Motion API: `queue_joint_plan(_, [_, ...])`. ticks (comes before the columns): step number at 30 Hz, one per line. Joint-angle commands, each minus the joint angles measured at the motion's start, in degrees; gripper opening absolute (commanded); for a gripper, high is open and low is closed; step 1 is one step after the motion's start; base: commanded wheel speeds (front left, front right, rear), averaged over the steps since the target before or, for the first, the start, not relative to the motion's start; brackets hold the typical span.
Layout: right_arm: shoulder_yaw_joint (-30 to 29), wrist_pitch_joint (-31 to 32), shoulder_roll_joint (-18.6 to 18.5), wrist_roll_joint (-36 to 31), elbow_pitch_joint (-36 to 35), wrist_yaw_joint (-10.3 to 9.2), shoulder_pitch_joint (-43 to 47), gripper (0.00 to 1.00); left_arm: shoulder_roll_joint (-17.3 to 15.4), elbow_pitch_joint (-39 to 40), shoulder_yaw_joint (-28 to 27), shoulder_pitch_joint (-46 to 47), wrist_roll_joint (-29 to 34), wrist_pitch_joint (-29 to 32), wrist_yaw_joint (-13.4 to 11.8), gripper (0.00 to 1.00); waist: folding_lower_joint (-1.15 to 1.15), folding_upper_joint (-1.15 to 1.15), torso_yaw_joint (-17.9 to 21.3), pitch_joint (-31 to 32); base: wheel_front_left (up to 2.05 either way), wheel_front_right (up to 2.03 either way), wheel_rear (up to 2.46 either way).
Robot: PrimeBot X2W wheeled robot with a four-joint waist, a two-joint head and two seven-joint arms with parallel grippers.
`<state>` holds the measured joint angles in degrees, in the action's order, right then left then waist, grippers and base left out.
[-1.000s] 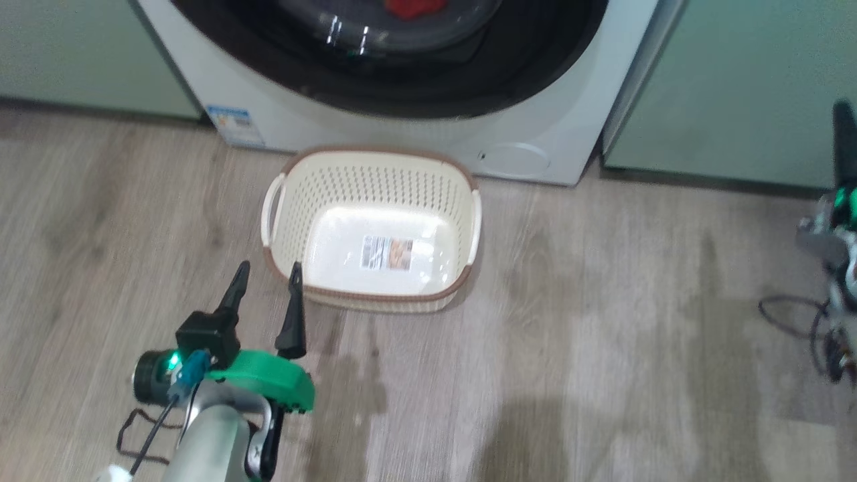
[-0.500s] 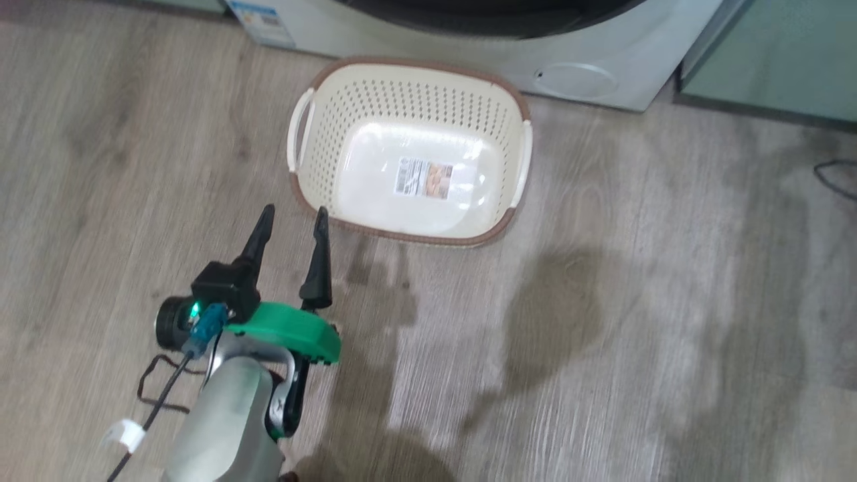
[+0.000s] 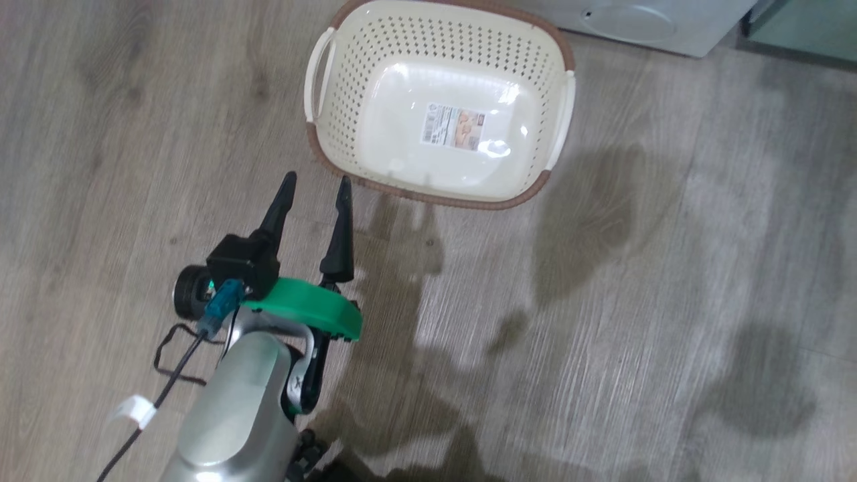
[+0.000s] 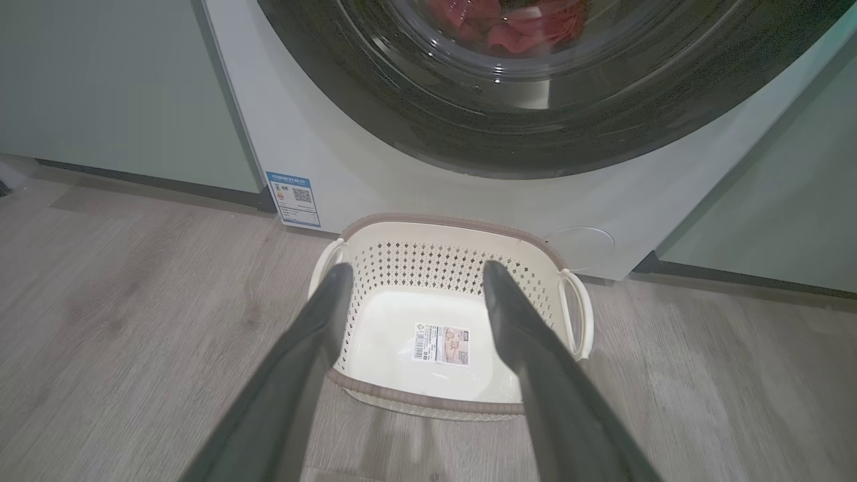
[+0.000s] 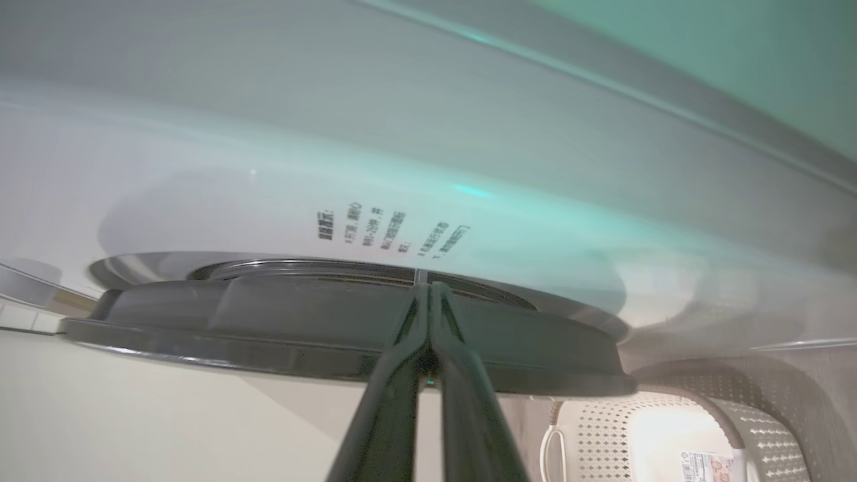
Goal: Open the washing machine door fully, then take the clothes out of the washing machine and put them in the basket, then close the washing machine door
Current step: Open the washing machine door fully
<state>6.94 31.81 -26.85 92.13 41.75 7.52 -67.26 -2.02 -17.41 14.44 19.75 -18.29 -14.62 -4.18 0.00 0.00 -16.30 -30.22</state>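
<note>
Your head camera has tipped down. Behind the basket point(image 4: 428, 268), the glossy black washing machine door point(image 4: 535, 134) shows red clothes point(image 4: 515, 27). Your left gripper point(image 3: 317, 178) gapes empty beside the basket; the right gripper point(image 5: 428, 288) is closed at the door's rim.

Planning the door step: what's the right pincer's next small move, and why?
Probably hook the right pincer, shut with tips at the rim of the washing machine door, behind that edge and pull: the door looks closed, the clothes sit behind its glass, and the basket is empty.
</note>
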Motion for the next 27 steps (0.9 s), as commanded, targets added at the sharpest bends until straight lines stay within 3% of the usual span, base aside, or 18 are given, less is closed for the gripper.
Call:
queue_joint_plan(1, [0.72, 0.68, -0.69, -1.18, -1.31, -0.03, -2.17, 0.0, -0.86, 1.98, -1.16, 1.33, -0.62, -0.38, -0.63, 1.0, 0.0, 0.0, -0.74, -1.06, 0.0, 0.0, 0.0])
queue_joint_plan(18, [4.25, 2.53, -0.89, -4.46, 1.58, -0.03, -8.38, 0.0, -0.86, 2.98, 1.17, 2.82, -3.18, -0.38, -1.72, 1.0, 0.0, 0.0, -4.75, -3.47, 0.0, 0.0, 0.0])
queue_joint_plan(27, [6.93, 6.39, -1.04, -3.92, -0.86, -0.03, -3.21, 0.0, -0.86, 2.41, 0.68, 2.0, -3.15, -0.38, -1.8, 1.0, 0.0, 0.0, -4.67, -0.72, 0.0, 0.0, 0.0])
